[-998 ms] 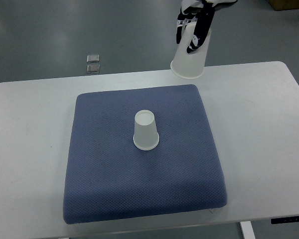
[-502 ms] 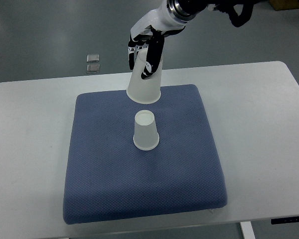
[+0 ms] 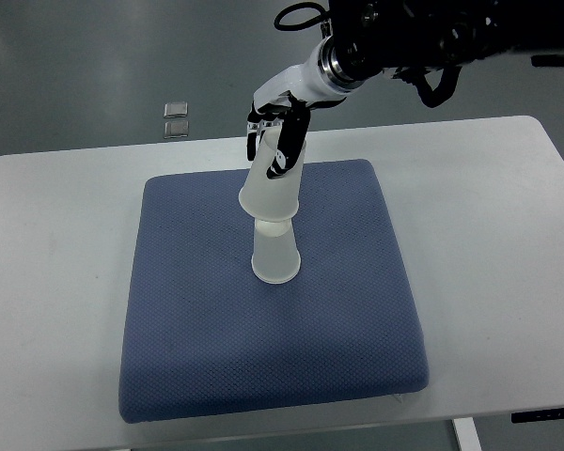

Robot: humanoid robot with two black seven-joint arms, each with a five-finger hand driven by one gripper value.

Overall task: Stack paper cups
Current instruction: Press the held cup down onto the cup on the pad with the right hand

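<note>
A white paper cup [image 3: 275,256] stands upside down near the middle of the blue cushion [image 3: 197,319]. A second upside-down paper cup [image 3: 270,188] hangs right over it, its rim covering the lower cup's top. My right hand [image 3: 275,141] is shut on this upper cup, fingers wrapped round its upper part. The arm reaches in from the top right. The left arm does not show.
The cushion lies on a white table [image 3: 47,282] whose far edge runs just behind it. Two small clear squares [image 3: 176,119] lie on the grey floor beyond the table's far left.
The right hand has carried the cup from the table's far edge leftward and down, until it sits over the standing cup's top.
</note>
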